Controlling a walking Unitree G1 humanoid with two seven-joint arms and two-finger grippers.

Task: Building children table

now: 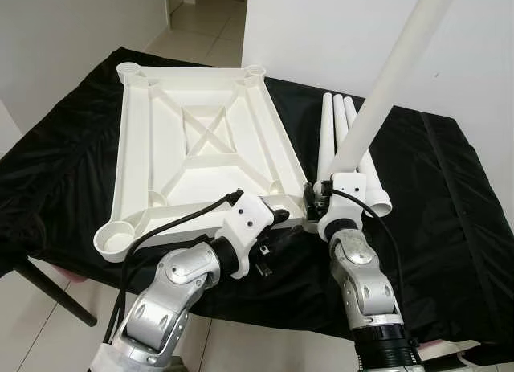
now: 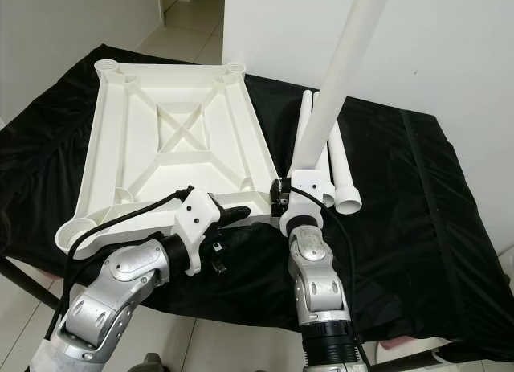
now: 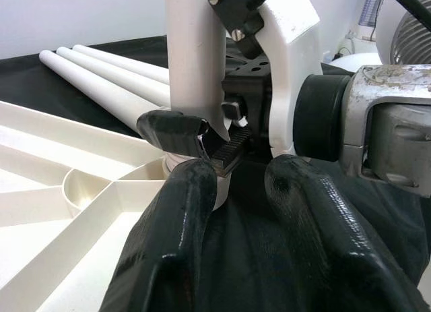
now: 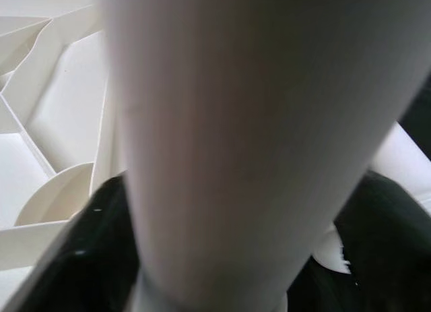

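Observation:
A white plastic tabletop (image 1: 201, 139) lies upside down on the black-draped table. My right gripper (image 1: 321, 197) is shut on a white table leg (image 1: 393, 75), holding it upright and slightly tilted. The leg's lower end sits at the tabletop's near right corner socket (image 3: 192, 180). My left gripper (image 1: 285, 217) rests at the tabletop's near edge, pointing at that socket. Its fingers (image 3: 175, 224) are open over the cloth with nothing between them. In the right wrist view the held leg (image 4: 222, 143) is close up and blurred.
Three spare white legs (image 1: 337, 127) lie side by side on the black cloth (image 1: 434, 211), right of the tabletop. Open sockets are at the near left (image 1: 115, 239) and both far corners. A white wall stands behind the table and tiled floor lies around it.

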